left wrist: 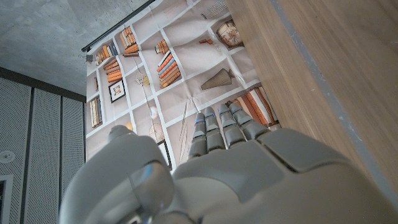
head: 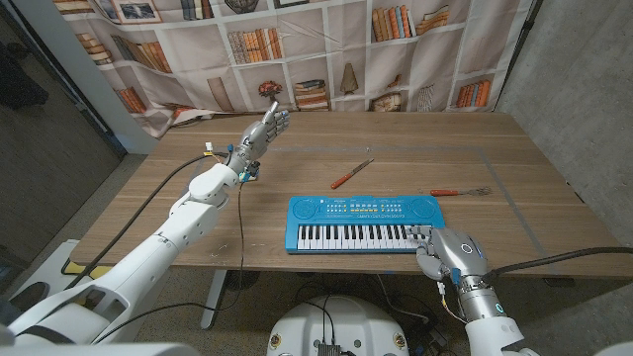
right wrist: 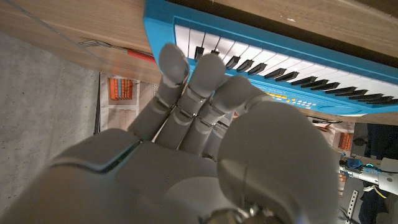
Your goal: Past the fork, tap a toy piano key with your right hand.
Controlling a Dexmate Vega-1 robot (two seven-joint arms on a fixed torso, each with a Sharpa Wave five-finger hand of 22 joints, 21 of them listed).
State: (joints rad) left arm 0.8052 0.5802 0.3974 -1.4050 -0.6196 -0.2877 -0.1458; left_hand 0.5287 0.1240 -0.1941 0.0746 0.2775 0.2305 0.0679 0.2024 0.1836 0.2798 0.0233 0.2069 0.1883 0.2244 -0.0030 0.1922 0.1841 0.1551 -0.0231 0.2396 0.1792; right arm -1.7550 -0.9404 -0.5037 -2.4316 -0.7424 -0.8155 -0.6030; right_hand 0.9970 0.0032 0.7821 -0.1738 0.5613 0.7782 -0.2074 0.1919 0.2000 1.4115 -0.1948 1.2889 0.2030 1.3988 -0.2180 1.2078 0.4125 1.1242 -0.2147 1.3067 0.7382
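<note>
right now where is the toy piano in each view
Head view: the toy piano lies at the table's near edge, the right robot hand at its right end.
Left wrist view: not in it.
Right wrist view: it runs across beyond the hand's fingers.
Shared landmark: the fork, also beside the piano's end.

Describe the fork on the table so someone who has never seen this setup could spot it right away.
Start at the blue toy piano near the wooden table's front edge. Beyond the piano's right end lies the fork, flat on the wood. It has an orange-red handle like the utensil beyond the piano's middle, but its silver tines point toward the table's right edge.
</note>
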